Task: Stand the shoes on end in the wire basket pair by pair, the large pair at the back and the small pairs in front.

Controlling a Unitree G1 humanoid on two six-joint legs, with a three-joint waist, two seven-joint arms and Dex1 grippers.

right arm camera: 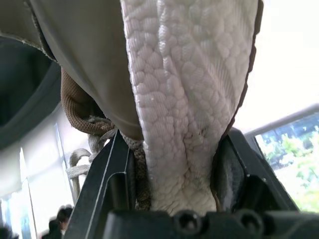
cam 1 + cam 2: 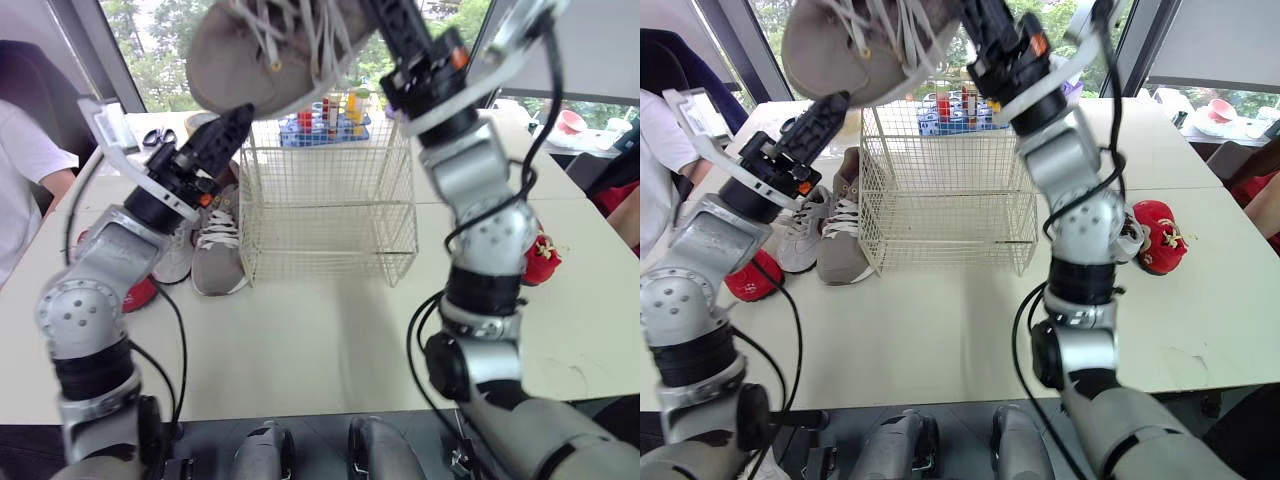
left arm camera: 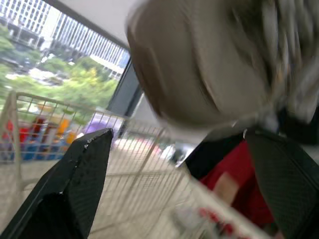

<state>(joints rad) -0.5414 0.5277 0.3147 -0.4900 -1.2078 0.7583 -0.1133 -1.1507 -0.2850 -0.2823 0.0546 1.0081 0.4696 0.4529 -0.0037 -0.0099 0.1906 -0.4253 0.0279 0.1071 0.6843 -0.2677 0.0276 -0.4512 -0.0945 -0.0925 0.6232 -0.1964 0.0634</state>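
The right end effector point(image 1: 174, 144) holds the large shoe point(image 2: 250, 60) high above the wire basket point(image 2: 330, 200). Its two black fingers are pressed against either side of the shoe's sole, pinching it. The shoe is taupe, with a smooth rounded toe that points toward the robot's left, out past the basket's left rim. Pale laces hang loose across the upper. In the right wrist view the sole is white with a scaly, pebbled tread, and a brown padded collar shows beside it.

The left end effector point(image 3: 179, 144) is raised close under the toe of the shoe. Its fingers are spread with nothing between them, and whether a fingertip touches the shoe cannot be told.

The basket is of pale wire and stands upright on the light counter point(image 2: 320, 340), between the two arms. Just beside its left wall lies a grey shoe point(image 2: 218, 250) with white laces, sole down. A white shoe point(image 2: 178, 255) lies against that one's far side, and a red shoe point(image 2: 752, 277) lies further left, partly behind the left arm. Another red shoe point(image 2: 1160, 237) — small, with a gold mark — lies on the counter to the right, well apart from the basket.

Behind the basket is a blue rack point(image 2: 325, 125) of small bottles. Scissors point(image 2: 160, 138) lie at the back left. A person's white sleeve point(image 2: 25, 160) shows at the left edge.
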